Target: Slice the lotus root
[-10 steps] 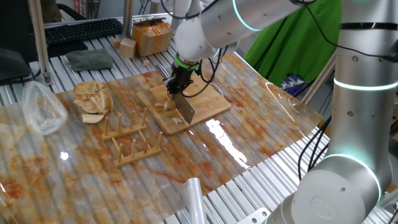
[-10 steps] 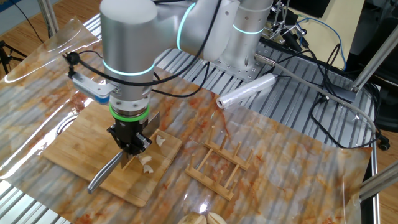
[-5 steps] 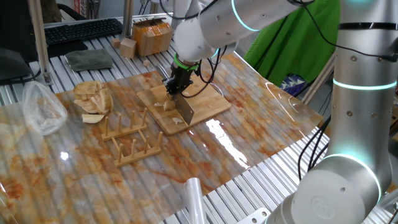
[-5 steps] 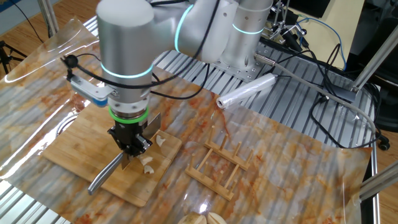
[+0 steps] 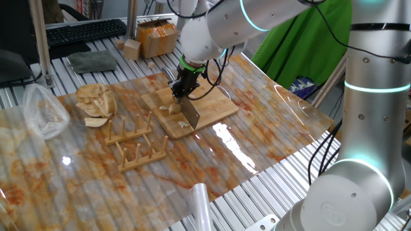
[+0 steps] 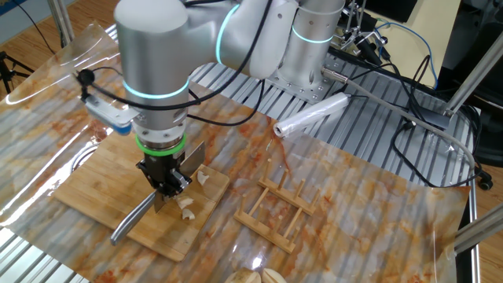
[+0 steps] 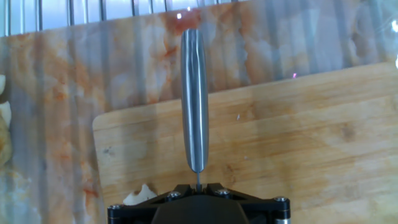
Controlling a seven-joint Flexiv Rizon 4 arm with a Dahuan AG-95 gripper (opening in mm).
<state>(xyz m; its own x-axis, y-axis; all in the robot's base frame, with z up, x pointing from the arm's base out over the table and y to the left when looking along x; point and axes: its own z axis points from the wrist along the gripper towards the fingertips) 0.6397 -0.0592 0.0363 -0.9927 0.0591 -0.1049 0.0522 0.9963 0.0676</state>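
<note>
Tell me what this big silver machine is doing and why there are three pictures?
It is a silver robot arm with a glowing ring. At its end sits a black two-finger gripper, its hand, shut on a steel kitchen knife. Two cameras watch the table from different sides. The third camera rides on the hand and looks down along the knife's handle. On the table lies a light bamboo cutting board with small pale lotus root pieces beside the blade. Nearby stand a wooden peg rack, a heap of tan curved slices and a clear plastic bag.
</note>
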